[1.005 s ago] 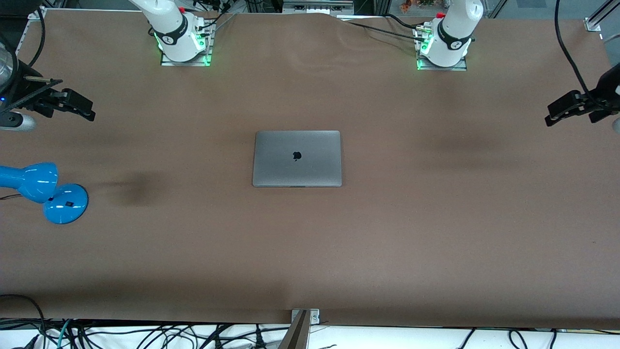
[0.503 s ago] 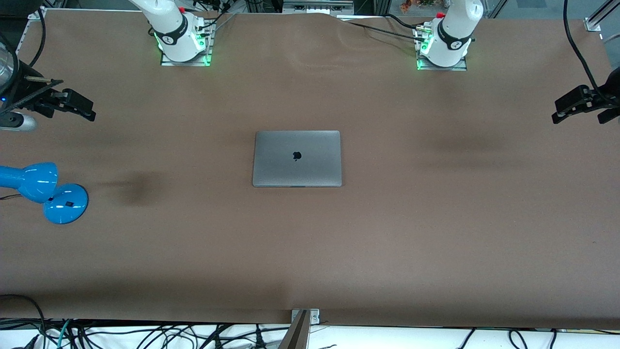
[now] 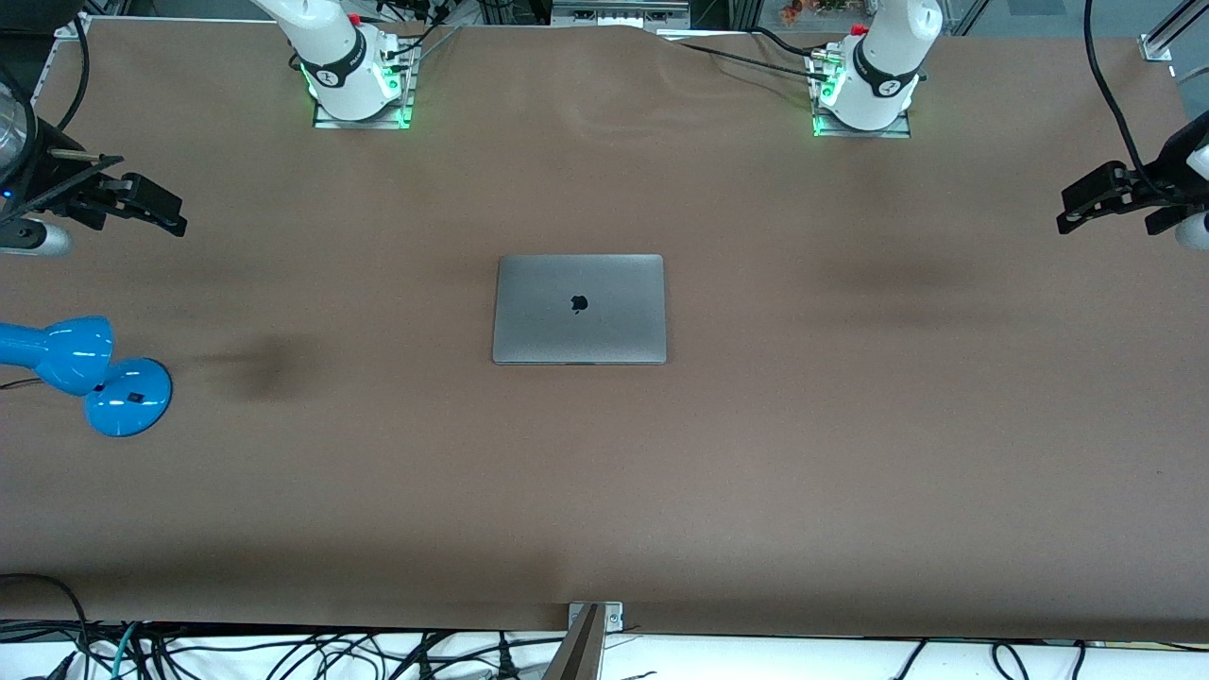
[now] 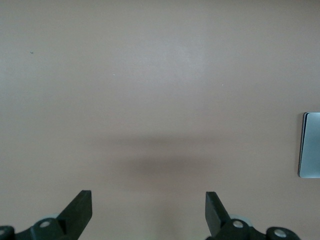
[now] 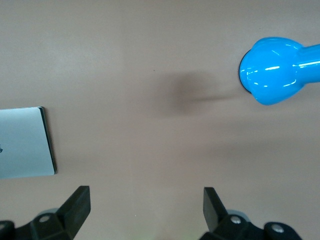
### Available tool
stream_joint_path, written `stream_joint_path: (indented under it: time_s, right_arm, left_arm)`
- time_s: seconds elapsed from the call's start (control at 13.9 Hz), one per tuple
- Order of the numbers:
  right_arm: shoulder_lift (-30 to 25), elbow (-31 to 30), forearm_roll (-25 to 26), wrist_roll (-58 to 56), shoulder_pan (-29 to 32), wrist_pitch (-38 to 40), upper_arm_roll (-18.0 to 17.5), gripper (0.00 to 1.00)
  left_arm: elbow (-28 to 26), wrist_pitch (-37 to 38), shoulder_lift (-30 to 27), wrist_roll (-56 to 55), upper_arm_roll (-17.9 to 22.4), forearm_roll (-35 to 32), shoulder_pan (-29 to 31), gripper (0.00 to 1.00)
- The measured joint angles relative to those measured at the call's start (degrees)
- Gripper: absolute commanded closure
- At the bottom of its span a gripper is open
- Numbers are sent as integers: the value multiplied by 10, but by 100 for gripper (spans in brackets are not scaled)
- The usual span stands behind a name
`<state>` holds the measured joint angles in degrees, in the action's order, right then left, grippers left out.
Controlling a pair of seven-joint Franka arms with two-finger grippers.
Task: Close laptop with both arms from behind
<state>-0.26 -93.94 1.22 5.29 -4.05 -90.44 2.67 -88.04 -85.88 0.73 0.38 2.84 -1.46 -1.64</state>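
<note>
Lying shut mid-worktop (image 3: 850,453) is the laptop (image 3: 579,309); my left gripper (image 3: 1115,200) and right gripper (image 3: 132,203) are hovering at 3 and 9 o'clock, jaws apart.

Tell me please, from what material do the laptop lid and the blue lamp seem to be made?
The slim grey laptop, lying closed: probably brushed metal such as aluminium, matt, with an even soft sheen and a dark logo. The bright blue desk lamp, toward the right arm's end of the table: glossy painted metal or plastic, I cannot tell which; sharp white highlights show on its rounded head.
</note>
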Motion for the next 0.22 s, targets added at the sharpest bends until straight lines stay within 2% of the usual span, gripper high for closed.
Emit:
stream_joint_path:
  time_s: [0.22]
  right_arm:
    - [0, 0, 0, 0, 0, 0, 0, 0]
  left_arm:
    - [0, 1, 1, -12, -5, -1, 0, 0]
